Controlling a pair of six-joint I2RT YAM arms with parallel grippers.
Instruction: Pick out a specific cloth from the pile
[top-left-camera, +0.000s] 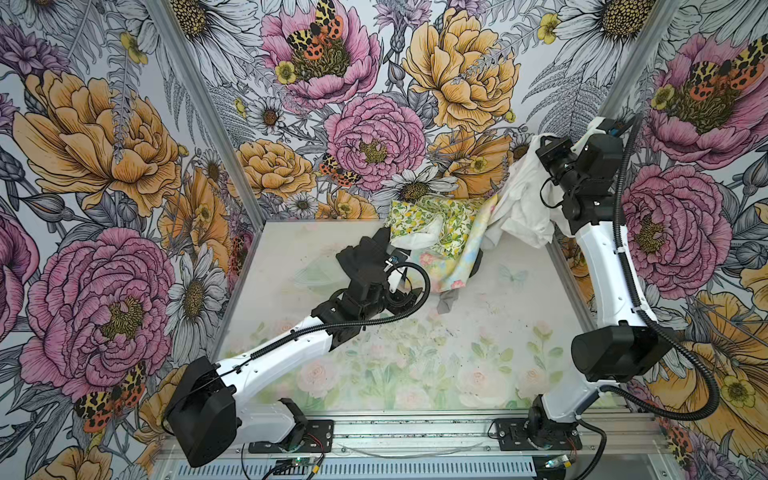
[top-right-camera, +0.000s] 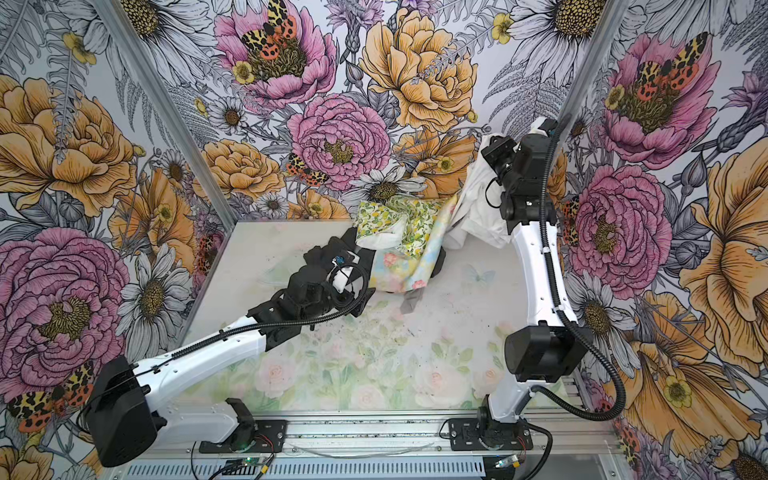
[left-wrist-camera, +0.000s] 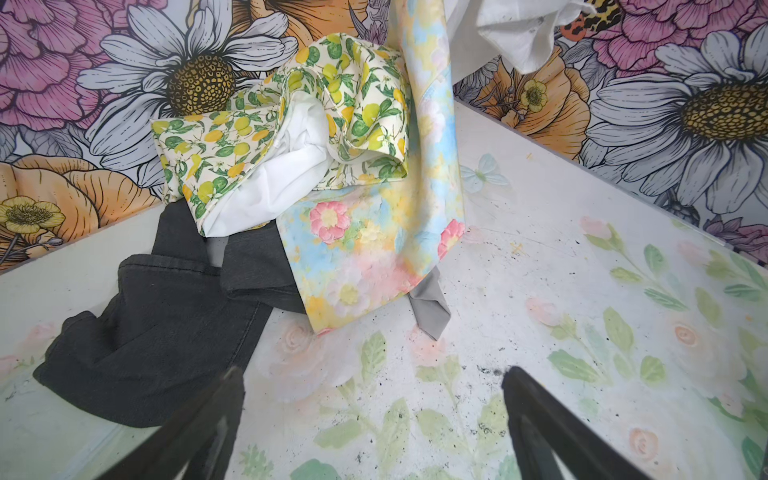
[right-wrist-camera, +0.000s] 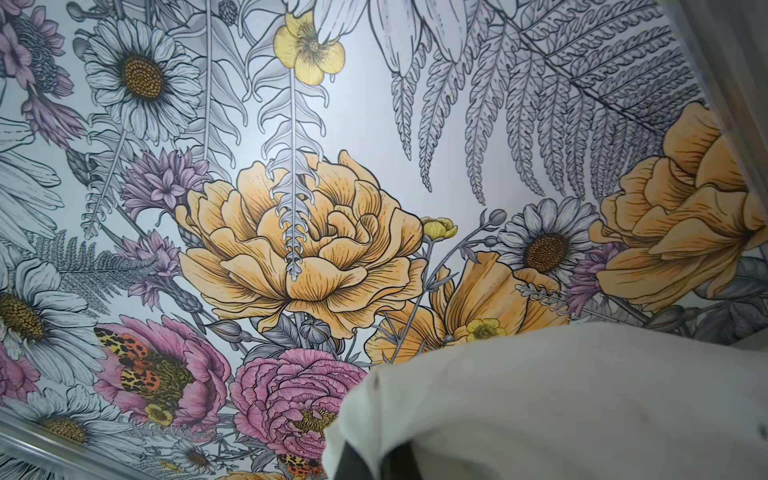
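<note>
While my right gripper (right-wrist-camera: 365, 461) clamps the cloth (top-left-camera: 519, 208) high beside the pile (top-left-camera: 432, 232) | cloth hangs long axis downward from it, tail against the pastel floral cloth (top-left-camera: 453, 266) | left gripper (left-wrist-camera: 370, 436) gaping, empty, near the black cloth (left-wrist-camera: 158, 332)

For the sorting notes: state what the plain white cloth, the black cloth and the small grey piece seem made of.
The plain white cloth: thin matte woven fabric, likely cotton; soft hanging folds.
The black cloth: heavier faded matte fabric, perhaps denim-like; stitched seam, fine ribbed grain.
The small grey piece: smooth matte fabric; fibre unclear.
</note>
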